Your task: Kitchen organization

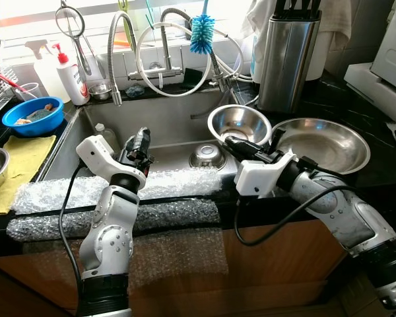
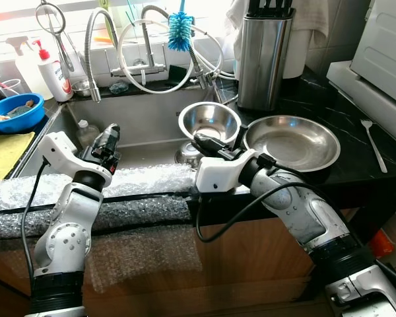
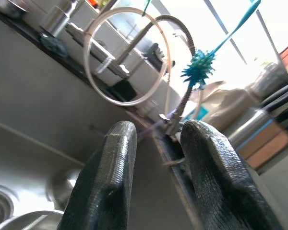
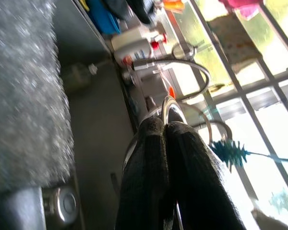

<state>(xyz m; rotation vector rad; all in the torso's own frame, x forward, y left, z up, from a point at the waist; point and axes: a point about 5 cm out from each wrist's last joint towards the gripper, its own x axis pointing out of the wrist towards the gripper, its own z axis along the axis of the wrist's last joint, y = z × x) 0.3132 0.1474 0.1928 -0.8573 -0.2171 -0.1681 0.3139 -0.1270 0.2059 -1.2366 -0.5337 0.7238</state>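
Bubble wrap sheet (image 1: 112, 198) draped over sink's front edge, nearest. Left gripper (image 1: 140, 146) above it, fingers slightly spread, holding nothing. Right gripper (image 1: 236, 144), fingers pinching rim of small steel bowl (image 1: 239, 123). Wide steel bowl (image 1: 323, 144) beside, on black counter. Steel knife block (image 1: 287, 61), blue bottle brush (image 1: 202, 34) behind.

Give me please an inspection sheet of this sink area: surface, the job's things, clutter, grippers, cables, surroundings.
Surface: black counter around a steel sink; bubble wrap covers the front edge.
Job's things: small steel bowl tilted at the sink's right edge; large steel bowl on the counter beside it.
Clutter: blue bowl, yellow cloth, soap bottle, blue brush, knife block.
Grippers: left gripper over the sink, jaws open, holding nothing; right gripper at the small bowl's rim, jaws together.
Cables: a black cable loops along each arm.
Surroundings: window behind the faucet.
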